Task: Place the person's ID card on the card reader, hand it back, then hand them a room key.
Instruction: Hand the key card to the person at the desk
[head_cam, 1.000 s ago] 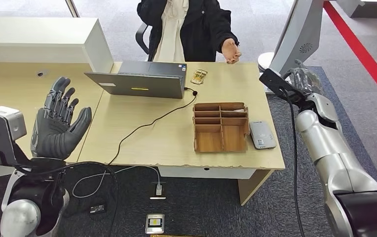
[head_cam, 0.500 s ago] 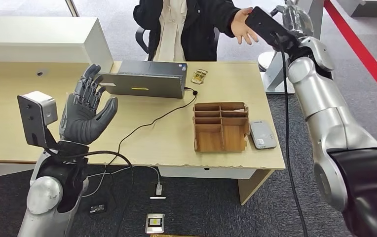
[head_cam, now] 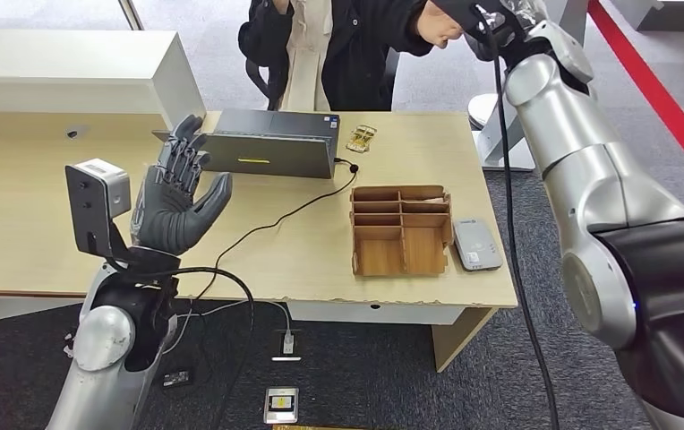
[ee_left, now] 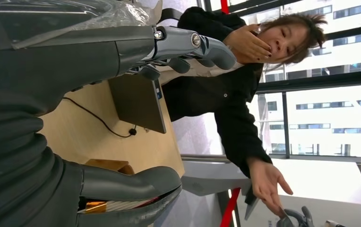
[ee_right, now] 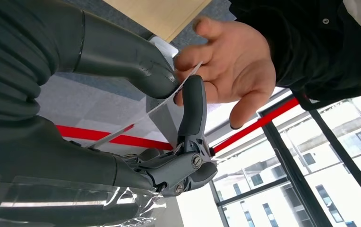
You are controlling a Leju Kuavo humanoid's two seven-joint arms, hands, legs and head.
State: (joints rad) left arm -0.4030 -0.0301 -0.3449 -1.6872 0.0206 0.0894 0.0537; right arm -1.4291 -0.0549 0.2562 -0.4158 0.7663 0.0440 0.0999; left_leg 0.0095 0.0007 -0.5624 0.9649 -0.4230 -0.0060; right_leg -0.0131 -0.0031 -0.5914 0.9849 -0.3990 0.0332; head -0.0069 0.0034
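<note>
Pinching the ID card (ee_right: 169, 101) between thumb and finger, the right hand (ee_right: 169, 118) meets the person's hand (ee_right: 230, 66).

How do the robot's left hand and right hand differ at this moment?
The left hand is raised over the desk, fingers apart, holding nothing; the right hand pinches a thin card. The left hand is far from the person; the right hand meets the person's hand. Both are grey with darker fingers.

No text, label or number is legible; small stickers on the laptop (head_cam: 271, 143) are too blurred to read.
</note>
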